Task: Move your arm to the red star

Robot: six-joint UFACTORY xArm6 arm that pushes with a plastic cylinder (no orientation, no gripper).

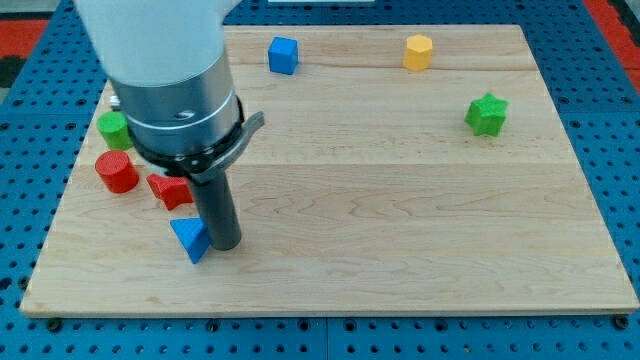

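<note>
The red star (168, 189) lies on the wooden board near the view's left edge, partly hidden behind my rod. My tip (226, 243) rests on the board just below and to the right of the red star, touching the right side of a blue triangle block (189, 238). A red cylinder (117, 171) sits just left of the star.
A green cylinder (113, 129) lies above the red cylinder, partly hidden by the arm. A blue cube (283, 54) and a yellow hexagon block (418, 51) sit near the view's top. A green star (486, 114) is at the right. The board's left edge (62, 200) is close.
</note>
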